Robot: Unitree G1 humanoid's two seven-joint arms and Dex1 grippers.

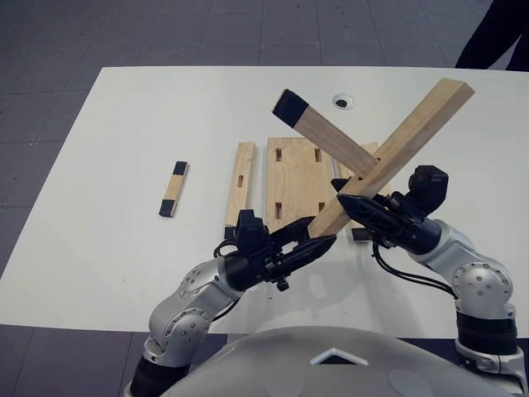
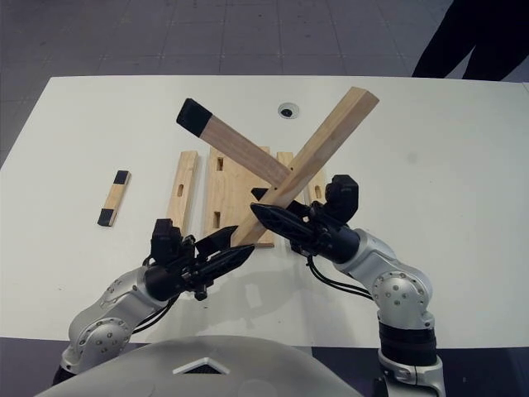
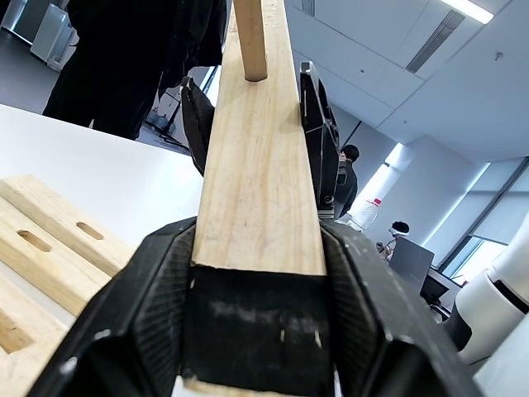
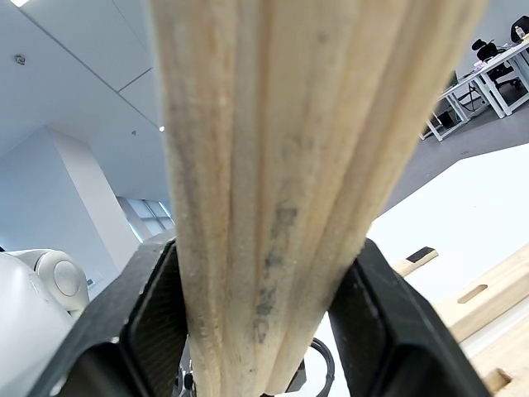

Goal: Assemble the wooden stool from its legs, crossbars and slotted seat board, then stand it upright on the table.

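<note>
Both grippers hold the same wooden leg above the table, and the end of a second piece is fitted into its side. My left gripper is shut on the lower end of a long plain leg that rises to the far right; its black-capped end sits between the fingers. My right gripper is shut on the same leg, near where it meets the second piece, which slants up to the far left and ends in a black cap. The slotted seat board lies flat on the table beneath them.
A slotted wooden bar lies left of the board. Farther left is a short piece with black ends. Another wooden piece lies at the board's right side, mostly hidden. A round cable hole is at the back of the white table.
</note>
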